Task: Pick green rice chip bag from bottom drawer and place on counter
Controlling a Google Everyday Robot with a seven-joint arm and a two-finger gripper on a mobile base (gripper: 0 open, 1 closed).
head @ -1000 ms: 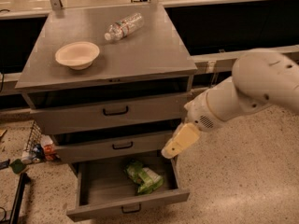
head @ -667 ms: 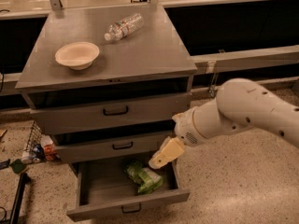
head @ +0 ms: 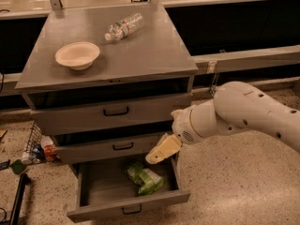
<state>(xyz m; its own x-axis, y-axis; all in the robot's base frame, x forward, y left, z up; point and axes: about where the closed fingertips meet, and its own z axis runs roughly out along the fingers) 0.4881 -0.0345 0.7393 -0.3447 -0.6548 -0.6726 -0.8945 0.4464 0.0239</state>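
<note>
One crinkled bright-green foil snack bag [head: 144,177] with pale print lies flat on the floor of the wide, shallow grey metal bottom drawer [head: 98,191], right of the drawer's middle. Its long axis runs diagonally, far-left to near-right. This drawer is pulled out toward the near side. It is the lowest of three, each with a small black bar handle.

Just above the bag's far end hangs the robot's tan gripper [head: 161,150], angled down to the left. Whether it is open or closed cannot be told, and the bag is not lifted. A smooth, rounded white arm [head: 243,114] reaches in from the right.

On the flat matte grey cabinet top [head: 150,55] are two things, well apart: one shallow cream bowl [head: 77,55] at the left and one clear plastic bottle [head: 124,26] on its side, farther back.
</note>
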